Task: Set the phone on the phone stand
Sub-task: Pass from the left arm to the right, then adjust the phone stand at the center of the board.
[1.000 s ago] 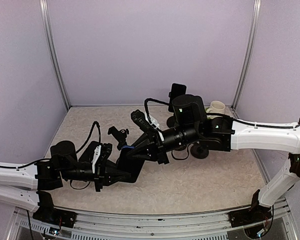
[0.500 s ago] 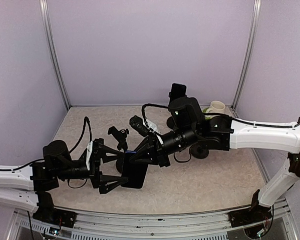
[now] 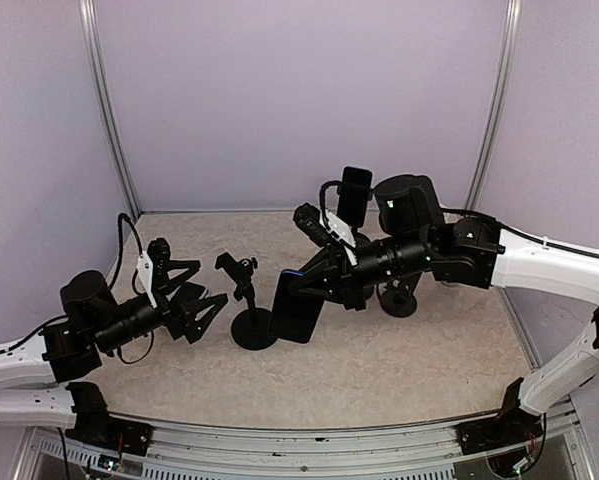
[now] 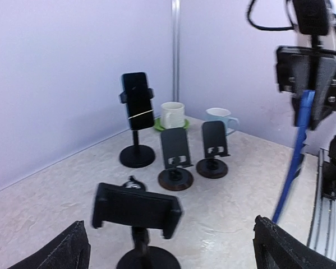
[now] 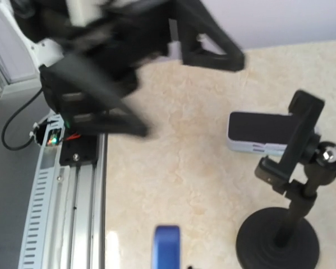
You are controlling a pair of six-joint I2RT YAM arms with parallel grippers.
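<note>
The phone point(image 3: 297, 306) is a dark slab with a blue edge. It hangs upright just right of the phone stand point(image 3: 247, 300), with my right gripper point(image 3: 314, 286) shut on its upper part. The stand is black, with a round base and an empty clamp head point(image 4: 137, 210). The left wrist view shows the phone's blue edge point(image 4: 294, 151) to the right of that clamp. The blue edge point(image 5: 166, 246) sits at the bottom of the right wrist view, with the stand point(image 5: 294, 162) to its right. My left gripper point(image 3: 184, 300) is open and empty, left of the stand and apart from it.
At the back stands a taller stand holding another phone point(image 4: 137, 101), with two low tilted stands point(image 4: 176, 148) point(image 4: 214, 140) and two cups point(image 4: 172, 115) point(image 4: 219, 117) near it. A metal rail point(image 5: 72, 196) runs along the near table edge. A dark, pale-edged slab point(image 5: 257, 131) shows behind the clamp.
My left gripper let go of the phone, opened wide and drew back to the left. The right gripper kept the phone and swung it upright beside the stand.
</note>
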